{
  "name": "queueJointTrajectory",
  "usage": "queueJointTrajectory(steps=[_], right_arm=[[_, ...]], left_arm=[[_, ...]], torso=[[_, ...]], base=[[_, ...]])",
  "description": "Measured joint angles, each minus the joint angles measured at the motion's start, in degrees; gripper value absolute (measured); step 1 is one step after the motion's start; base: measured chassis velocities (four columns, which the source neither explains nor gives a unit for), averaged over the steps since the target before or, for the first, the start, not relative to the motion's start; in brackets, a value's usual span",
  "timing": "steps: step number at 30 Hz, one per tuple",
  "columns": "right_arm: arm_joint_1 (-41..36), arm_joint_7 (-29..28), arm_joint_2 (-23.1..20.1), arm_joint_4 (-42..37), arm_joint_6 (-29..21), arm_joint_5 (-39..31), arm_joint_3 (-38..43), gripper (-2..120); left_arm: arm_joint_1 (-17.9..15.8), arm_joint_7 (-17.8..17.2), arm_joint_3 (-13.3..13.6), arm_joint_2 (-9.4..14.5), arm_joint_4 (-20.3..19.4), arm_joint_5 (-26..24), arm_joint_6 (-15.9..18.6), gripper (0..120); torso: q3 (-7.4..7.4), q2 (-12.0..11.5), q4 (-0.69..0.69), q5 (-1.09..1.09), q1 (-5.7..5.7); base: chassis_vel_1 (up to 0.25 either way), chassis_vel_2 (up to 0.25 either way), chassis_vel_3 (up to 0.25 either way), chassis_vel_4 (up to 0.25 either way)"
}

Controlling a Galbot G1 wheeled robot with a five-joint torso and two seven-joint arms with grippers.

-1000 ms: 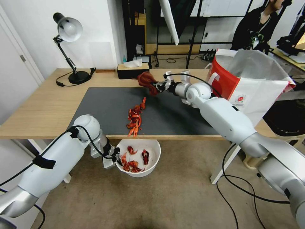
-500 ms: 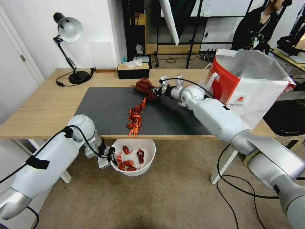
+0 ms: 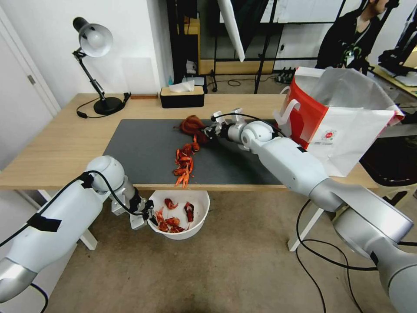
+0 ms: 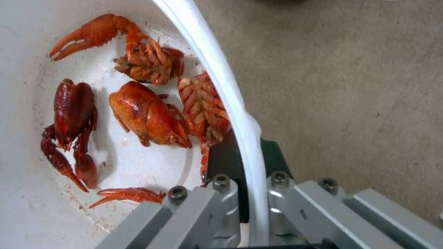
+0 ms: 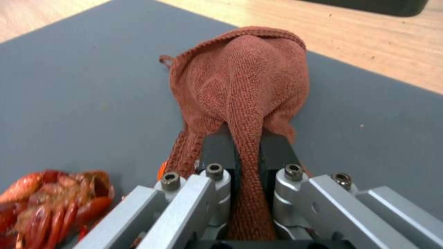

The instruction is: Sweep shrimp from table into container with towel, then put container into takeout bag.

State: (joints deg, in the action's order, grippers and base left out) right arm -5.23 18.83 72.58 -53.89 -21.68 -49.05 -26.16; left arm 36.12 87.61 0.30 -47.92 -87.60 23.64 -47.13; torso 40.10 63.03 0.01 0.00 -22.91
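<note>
Shrimp (image 3: 184, 161) lie strung along the mat toward the table (image 3: 56, 143) edge, above the container (image 3: 197, 204) whose rim the left gripper (image 3: 150, 214) pinches. Right gripper (image 3: 209, 129) clamps the towel (image 3: 191, 124) behind them. Risk: a skewed stroke or tilting container would likely send pieces to the floor.

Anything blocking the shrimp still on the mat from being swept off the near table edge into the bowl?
Nothing visible does. The shrimp trail to the table edge, with the container held below by the left gripper. The towel, clamped in the right gripper, sits behind them on the far side.
</note>
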Motion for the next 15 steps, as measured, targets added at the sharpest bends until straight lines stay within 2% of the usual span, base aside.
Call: queueJointTrajectory(steps=[15], right_arm=[[-1.7,-0.7,-3.8,-6.1,-1.0,-0.7,-2.5,4]], left_arm=[[-0.1,0.0,-0.1,-0.4,0.0,-0.2,0.0,0]], torso=[[0.0,0.0,-0.01,0.01,0.0]], base=[[0.0,0.0,0.0,0.0]])
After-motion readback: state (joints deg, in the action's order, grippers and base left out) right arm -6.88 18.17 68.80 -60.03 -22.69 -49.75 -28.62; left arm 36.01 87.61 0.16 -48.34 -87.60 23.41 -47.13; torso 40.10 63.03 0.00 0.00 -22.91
